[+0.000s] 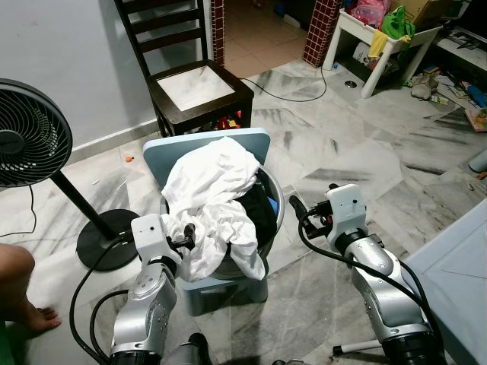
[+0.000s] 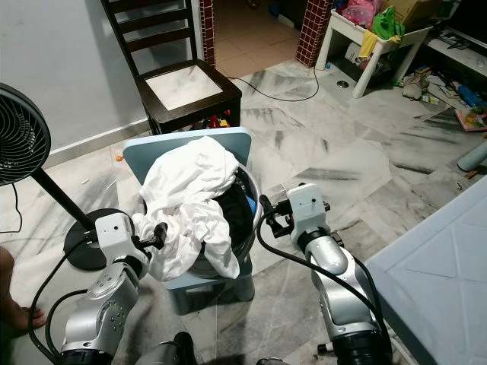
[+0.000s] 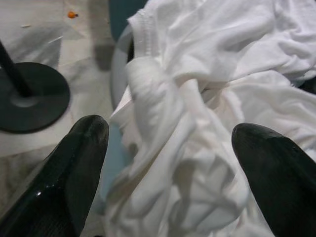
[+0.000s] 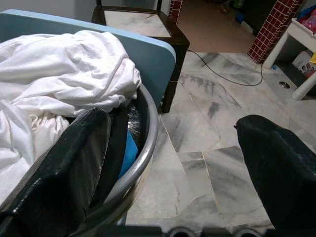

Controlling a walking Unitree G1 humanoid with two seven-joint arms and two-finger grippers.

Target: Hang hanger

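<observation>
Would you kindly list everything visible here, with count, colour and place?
White cloth: one, heaped over the basin.
Basin: one, grey, on the stool.
Stool: one, pale blue, centre floor.
Chair: one, dark wood, behind the stool.
Fan: one, black, on the robot's left.
Small table: one, white, cluttered, far right.
Person's foot: one, left edge.
Left claw: open, at the cloth.
Right claw: open, beside the basin rim.

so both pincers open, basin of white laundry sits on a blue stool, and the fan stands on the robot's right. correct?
One error: the fan stands on the robot's left, as the left eye view shows. The rest holds: the left pincer and right pincer are both open, and the basin of white laundry sits on the blue stool.
</observation>
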